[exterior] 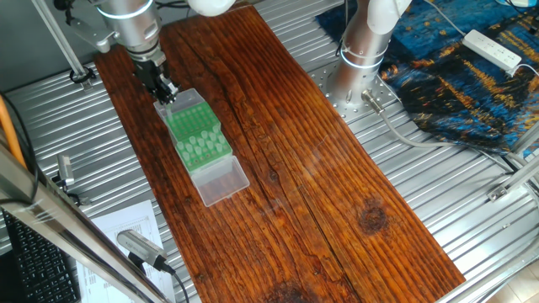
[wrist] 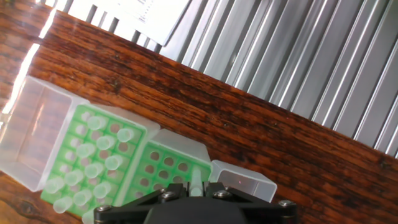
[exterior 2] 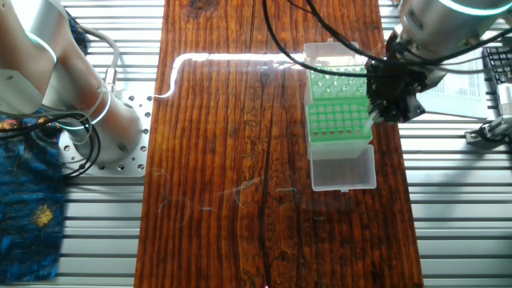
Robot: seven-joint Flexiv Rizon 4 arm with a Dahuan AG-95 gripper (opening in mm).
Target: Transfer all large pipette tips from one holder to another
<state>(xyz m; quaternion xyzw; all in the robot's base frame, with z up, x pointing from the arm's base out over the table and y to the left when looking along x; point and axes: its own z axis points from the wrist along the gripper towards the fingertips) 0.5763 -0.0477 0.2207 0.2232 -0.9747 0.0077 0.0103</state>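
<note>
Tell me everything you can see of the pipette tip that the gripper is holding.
The held pipette tip is a translucent whitish cone, plastic by its look. It juts forward from between the fingers of the gripper, which hides its rear part. In the hand view it hangs over the green rack that has open holes; whether it touches the rack cannot be told.

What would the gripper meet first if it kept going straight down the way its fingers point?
Probably the green rack right under the gripper: the tip between its fingers points at that rack's open holes. Depth is hard to judge.
</note>
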